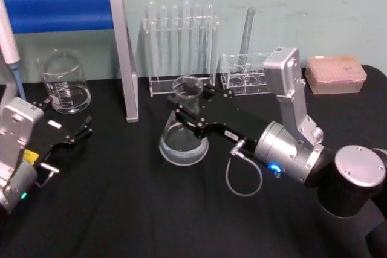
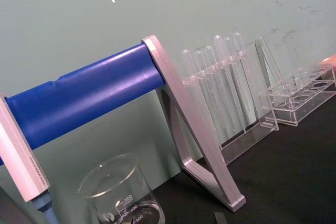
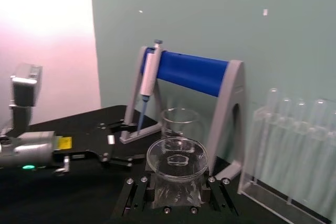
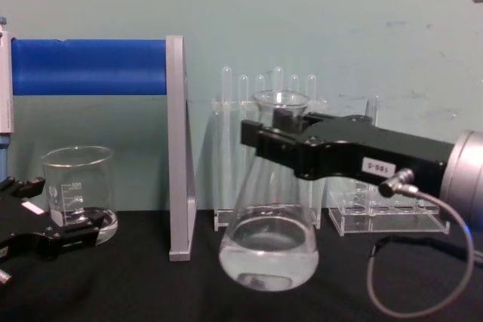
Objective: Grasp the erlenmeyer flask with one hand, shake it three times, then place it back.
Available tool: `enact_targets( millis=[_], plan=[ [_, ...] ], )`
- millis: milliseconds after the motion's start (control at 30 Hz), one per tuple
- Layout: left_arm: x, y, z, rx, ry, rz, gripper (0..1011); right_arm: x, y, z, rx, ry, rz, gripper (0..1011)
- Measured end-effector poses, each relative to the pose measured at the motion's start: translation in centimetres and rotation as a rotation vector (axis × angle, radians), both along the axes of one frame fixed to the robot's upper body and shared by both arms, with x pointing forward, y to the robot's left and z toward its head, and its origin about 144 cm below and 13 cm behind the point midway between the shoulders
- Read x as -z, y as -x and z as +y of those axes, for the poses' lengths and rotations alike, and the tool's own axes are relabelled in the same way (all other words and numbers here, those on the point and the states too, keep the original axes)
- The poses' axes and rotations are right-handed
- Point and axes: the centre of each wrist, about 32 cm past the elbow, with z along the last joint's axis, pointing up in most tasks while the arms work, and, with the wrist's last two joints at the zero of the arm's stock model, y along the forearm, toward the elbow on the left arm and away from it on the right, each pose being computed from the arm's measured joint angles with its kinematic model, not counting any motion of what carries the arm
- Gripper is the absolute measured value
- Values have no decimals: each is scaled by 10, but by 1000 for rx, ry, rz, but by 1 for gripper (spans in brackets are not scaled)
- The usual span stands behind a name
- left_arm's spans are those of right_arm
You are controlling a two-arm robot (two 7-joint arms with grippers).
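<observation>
the right gripper (image 1: pixel 192 110) reaches in from the near right, its jaws clamped on the neck of the erlenmeyer flask (image 1: pixel 183 143) — roughly upright, a little clear liquid in its base, mid-counter (image 1: pixel 121 209) in front of the test tube rack (image 1: pixel 181 46). whether its base touches the counter, i cannot tell. the left gripper (image 1: pixel 68 116) sits low at the near left — jaws apart, near the beaker (image 1: pixel 65 83).

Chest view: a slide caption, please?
The right gripper grips the erlenmeyer flask by its neck; left gripper idle beside the beaker.
</observation>
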Motion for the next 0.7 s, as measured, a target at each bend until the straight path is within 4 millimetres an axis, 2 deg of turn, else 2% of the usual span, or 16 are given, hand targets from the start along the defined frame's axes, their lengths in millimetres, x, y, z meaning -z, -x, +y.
enact_targets(
  millis=[400, 700],
  plan=[
    [0, 0, 0, 0, 0, 0, 1001, 2, 5, 9, -60, 9, 8, 450],
    [0, 0, 0, 0, 0, 0, 1001, 1, 1, 0, -9, 4, 7, 449]
  ],
)
